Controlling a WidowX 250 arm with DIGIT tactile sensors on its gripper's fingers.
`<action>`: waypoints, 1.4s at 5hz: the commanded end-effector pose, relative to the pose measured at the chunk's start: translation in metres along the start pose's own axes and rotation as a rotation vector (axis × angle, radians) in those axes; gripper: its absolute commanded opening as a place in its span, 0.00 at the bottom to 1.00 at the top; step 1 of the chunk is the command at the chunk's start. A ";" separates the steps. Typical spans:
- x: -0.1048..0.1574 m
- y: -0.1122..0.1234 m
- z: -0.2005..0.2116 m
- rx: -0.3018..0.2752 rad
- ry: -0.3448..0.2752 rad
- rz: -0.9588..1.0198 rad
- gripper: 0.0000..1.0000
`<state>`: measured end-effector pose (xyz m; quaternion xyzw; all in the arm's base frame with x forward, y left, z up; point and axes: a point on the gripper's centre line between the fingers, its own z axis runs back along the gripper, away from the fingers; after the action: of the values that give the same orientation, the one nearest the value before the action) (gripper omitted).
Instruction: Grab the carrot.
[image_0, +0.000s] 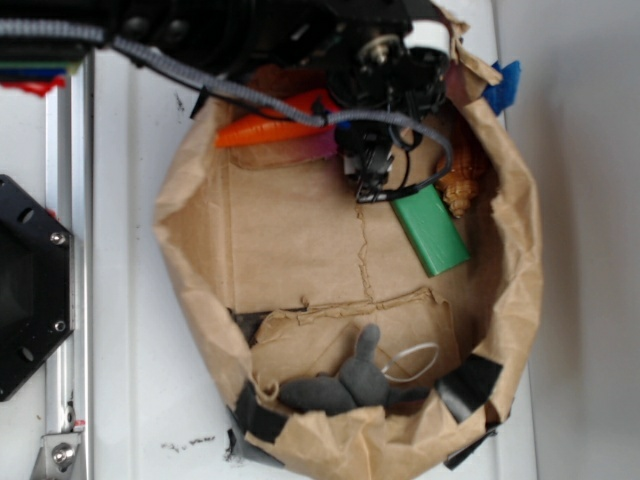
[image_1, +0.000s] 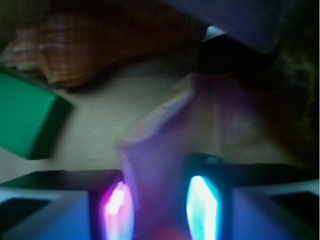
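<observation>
Exterior: a brown paper bag (image_0: 200, 215) lay opened out on the white bench (image_0: 130, 400). The carrot (image_0: 275, 127) lay at the bag's top edge, partly under the arm's cable. The hand (image_0: 366, 185) hung just right of it, near a green block (image_0: 432, 230) and a tan seashell (image_0: 462, 185). Grey stuffed toy (image_0: 345, 385) sat at the bag's bottom.

Wrist: blurry. Glowing pads (image_1: 118, 210) stood apart w/ a purplish blur between; couldn't tell if they gripped anything. Block at left, shell at top.
</observation>
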<state>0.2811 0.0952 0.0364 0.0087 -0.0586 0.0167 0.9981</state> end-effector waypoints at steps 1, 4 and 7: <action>-0.009 -0.002 0.037 -0.071 0.019 0.041 1.00; -0.040 0.010 0.038 0.029 0.019 0.104 1.00; -0.035 0.025 0.022 0.035 0.049 0.310 1.00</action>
<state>0.2421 0.1077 0.0442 0.0061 -0.0182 0.1548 0.9878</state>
